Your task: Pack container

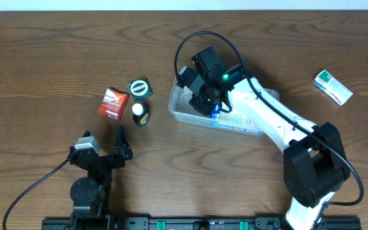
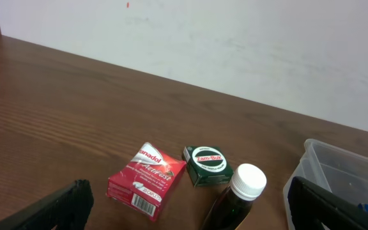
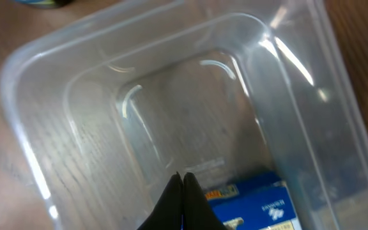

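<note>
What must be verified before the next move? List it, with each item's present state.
1. Grip of right tool empty: ok, fingers shut together on nothing.
2. State of left tool: ok, open wide.
3. Placement of blue box: ok, inside the container.
4. Packing of red box, green tin, bottle: not ok, on the table left of the container.
5. Packing of white box: not ok, on the table far to the right.
6. Room in container: ok, most of its floor bare.
</note>
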`<state>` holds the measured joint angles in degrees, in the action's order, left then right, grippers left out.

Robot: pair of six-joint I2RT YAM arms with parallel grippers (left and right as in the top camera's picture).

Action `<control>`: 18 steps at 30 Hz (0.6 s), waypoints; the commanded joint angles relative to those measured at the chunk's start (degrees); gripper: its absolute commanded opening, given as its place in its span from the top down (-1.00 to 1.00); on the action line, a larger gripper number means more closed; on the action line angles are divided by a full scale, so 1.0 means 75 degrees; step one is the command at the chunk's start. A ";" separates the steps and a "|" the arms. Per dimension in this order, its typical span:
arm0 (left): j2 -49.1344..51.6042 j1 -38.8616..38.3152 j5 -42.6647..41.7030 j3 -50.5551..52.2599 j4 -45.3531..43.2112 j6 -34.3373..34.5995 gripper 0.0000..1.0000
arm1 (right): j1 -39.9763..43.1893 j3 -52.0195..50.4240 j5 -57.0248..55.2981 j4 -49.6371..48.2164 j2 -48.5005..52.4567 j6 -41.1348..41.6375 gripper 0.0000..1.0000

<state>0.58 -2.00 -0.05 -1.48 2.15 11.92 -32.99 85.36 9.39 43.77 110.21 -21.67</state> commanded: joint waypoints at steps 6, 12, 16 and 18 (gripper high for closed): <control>-0.0047 -0.0017 0.0064 0.0166 0.0271 -0.0096 -0.96 | -0.0455 -0.0029 0.0731 0.0128 0.0070 -0.0801 0.97; -0.0047 -0.0017 0.0064 0.0166 0.0271 -0.0096 -0.96 | -0.0720 -0.0029 0.0731 0.0364 0.0070 -0.1096 0.98; -0.0047 -0.0017 0.0064 0.0166 0.0274 -0.0096 -0.96 | -0.0807 -0.0029 0.0731 0.0583 0.0070 -0.1396 0.97; -0.0047 -0.0017 0.0064 0.0166 0.0271 -0.0096 -0.96 | -0.0810 -0.0029 0.0731 0.0691 0.0070 -0.1510 0.97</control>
<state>0.58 -2.00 -0.05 -1.48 2.15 11.92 -38.41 85.36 13.74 48.25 110.21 -30.22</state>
